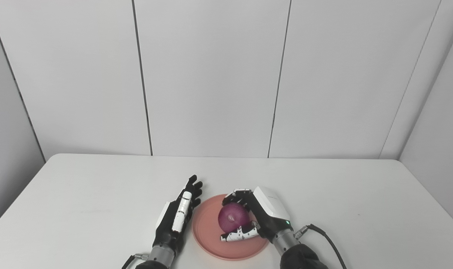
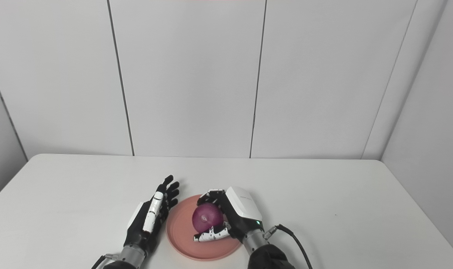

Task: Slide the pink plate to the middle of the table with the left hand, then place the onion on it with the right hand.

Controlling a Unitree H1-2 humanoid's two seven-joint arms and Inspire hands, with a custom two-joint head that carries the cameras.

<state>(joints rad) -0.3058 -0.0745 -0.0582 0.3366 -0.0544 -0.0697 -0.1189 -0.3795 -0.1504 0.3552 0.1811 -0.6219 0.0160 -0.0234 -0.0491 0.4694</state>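
A pink plate (image 1: 207, 231) lies on the white table near its front edge, about midway across. A purple-red onion (image 1: 233, 218) is over the plate's middle; I cannot tell whether it rests on the plate. My right hand (image 1: 262, 215) is shut on the onion, fingers curled over its far side and thumb under its near side. My left hand (image 1: 178, 216) is open, fingers straight and pointing away, lying just left of the plate's rim and holding nothing. The same scene shows in the right eye view, with the onion (image 2: 207, 218) on the plate (image 2: 181, 231).
The white table (image 1: 361, 209) stretches wide on both sides and to the back. Grey wall panels stand behind it. A black cable (image 1: 323, 235) trails from my right wrist.
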